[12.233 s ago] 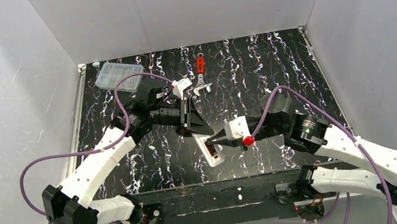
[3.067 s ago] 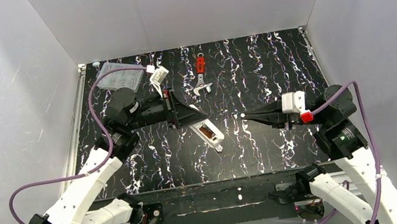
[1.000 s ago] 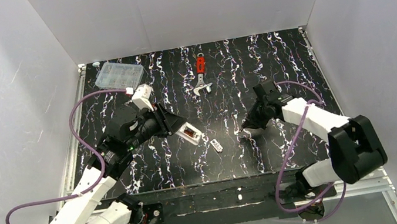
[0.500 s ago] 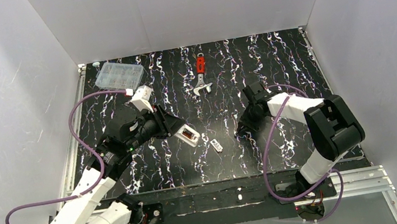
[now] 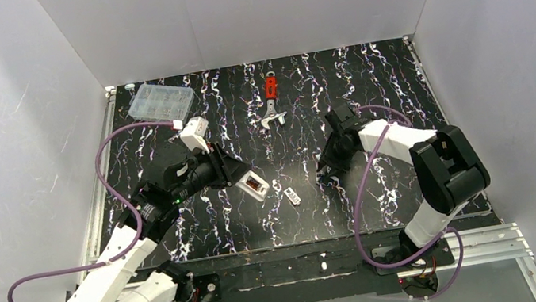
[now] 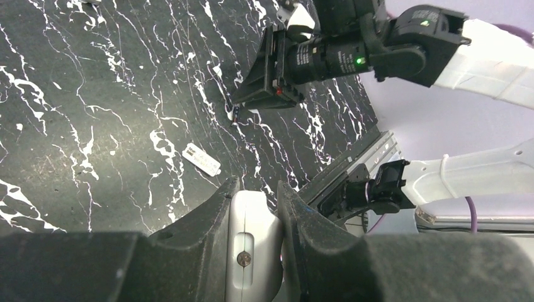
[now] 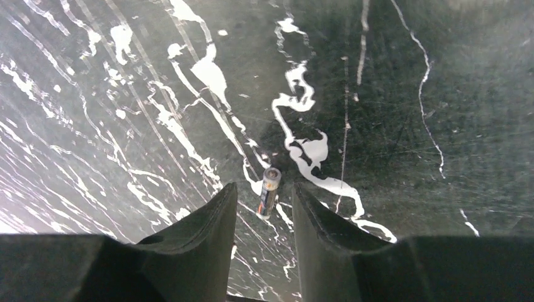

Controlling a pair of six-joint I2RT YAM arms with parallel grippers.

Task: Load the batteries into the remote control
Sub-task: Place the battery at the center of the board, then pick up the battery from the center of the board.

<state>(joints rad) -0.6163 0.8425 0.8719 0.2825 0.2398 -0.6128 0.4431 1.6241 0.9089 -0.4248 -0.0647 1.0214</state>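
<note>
Remote control (image 5: 252, 186) clenched in left claw (image 6: 256, 189) | right claw (image 7: 263, 204) parted, straddling battery (image 7: 269, 190) on surface (image 7: 409, 126) | lower squarely, close across barrel

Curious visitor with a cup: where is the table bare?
Bare: the far right corner beside the wrench; the near strip before the small white piece. Crowded: the middle, with remote control, left gripper, right gripper, battery.
</note>
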